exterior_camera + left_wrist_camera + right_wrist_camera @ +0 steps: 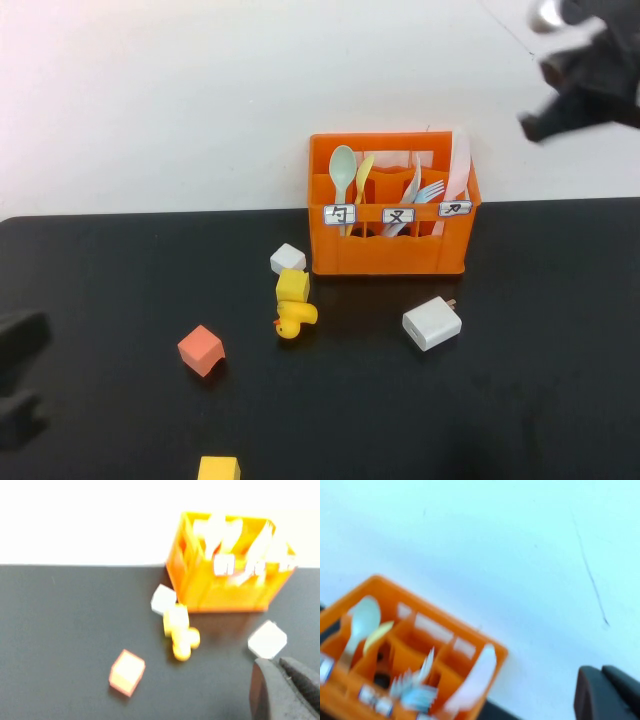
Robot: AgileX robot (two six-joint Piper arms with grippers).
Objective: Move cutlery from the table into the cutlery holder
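The orange cutlery holder (390,250) stands at the back of the black table. It holds a green spoon (343,165), a yellow spoon (364,175), forks (425,192) and a pale pink knife (460,165). No cutlery shows on the table top. My right gripper (535,125) is shut and empty, raised high to the right of the holder; the right wrist view (600,672) shows the holder (395,650) off to its side. My left gripper (20,385) is at the table's left edge, shut and empty (280,667).
In front of the holder lie a white cube (288,259), a yellow block (293,285), a yellow duck (293,320) and a white charger (432,323). A salmon cube (201,349) and another yellow block (218,468) lie nearer the front.
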